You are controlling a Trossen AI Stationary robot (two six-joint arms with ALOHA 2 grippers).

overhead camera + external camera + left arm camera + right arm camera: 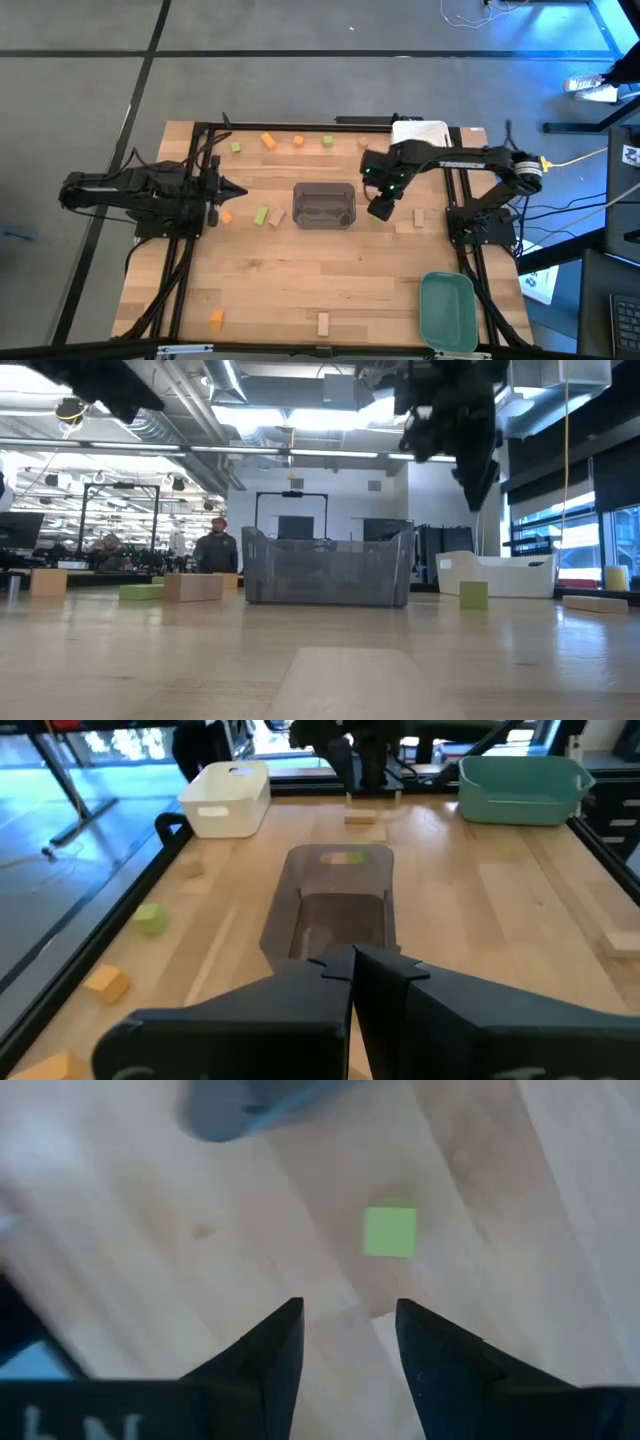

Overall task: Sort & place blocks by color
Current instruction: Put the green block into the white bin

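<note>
While the right gripper is hovering with fingers apart, a green cube is lying flat beneath it, no long axis showing; left gripper is sitting closed.

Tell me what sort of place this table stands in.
Probably a robotics lab or open workshop: exposed ceiling ducts and strip lights run overhead, metal frame rigs stand in the background, and a person stands among workstations beyond the wooden table.

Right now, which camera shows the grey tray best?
Left wrist view: the grey tray sits centred, inside visible. High view shows it small from above, low view only its side wall, right wrist view perhaps one corner.
</note>
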